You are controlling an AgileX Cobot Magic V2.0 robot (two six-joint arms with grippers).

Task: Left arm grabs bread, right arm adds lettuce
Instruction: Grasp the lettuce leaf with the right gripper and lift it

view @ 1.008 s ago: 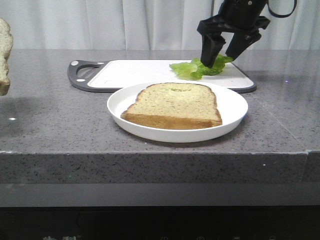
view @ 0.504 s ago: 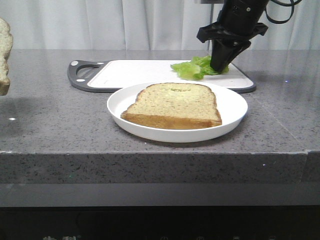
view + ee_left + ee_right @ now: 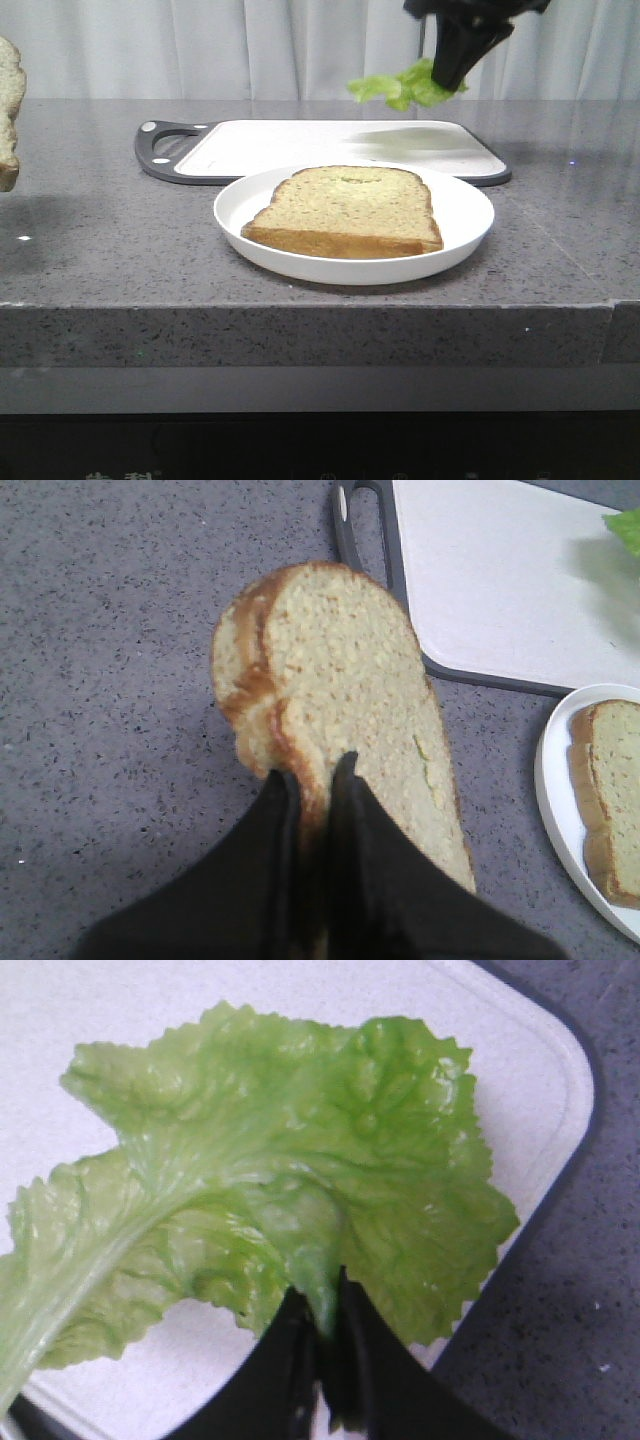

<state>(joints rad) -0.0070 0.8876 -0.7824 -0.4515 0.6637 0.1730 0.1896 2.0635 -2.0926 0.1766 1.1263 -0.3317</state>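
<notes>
My left gripper (image 3: 315, 772) is shut on the crust edge of the bread (image 3: 340, 670) and holds it upright in the air above the counter. In the front view only the bread (image 3: 8, 100) shows, at the far left edge. My right gripper (image 3: 452, 72) is shut on the lettuce (image 3: 400, 88), a ruffled green leaf, and holds it in the air above the right end of the cutting board (image 3: 300, 145). In the right wrist view the fingers (image 3: 325, 1295) pinch the leaf (image 3: 280, 1180) near its edge. A second bread slice (image 3: 350, 210) lies flat on the white plate (image 3: 465, 215).
The white cutting board with a dark rim and handle (image 3: 165, 145) lies behind the plate on the grey stone counter (image 3: 100, 260). The plate sits near the counter's front edge. A white curtain hangs behind.
My right gripper closed on the lettuce on the board and lifted it well above the board. The left arm's bread and the plate have not moved.
</notes>
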